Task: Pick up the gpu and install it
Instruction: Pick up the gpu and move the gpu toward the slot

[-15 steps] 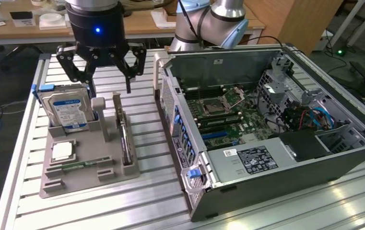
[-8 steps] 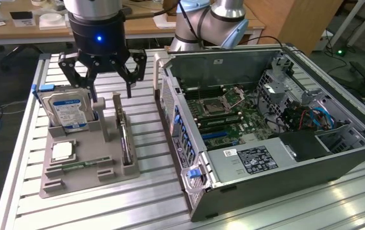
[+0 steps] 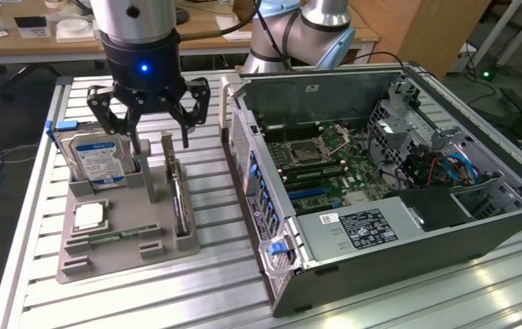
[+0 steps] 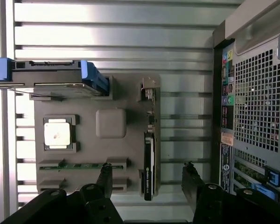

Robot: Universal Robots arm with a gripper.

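Pincer [image 3: 156, 137] (spread wide) hangs above the gpu [image 3: 180, 202], standing on edge.

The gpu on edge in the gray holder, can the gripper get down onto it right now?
Probably yes. The gripper hangs open above the gray holder. In the wrist view the gpu shows a bare top edge between the jaws, and the hard drive stands well aside.
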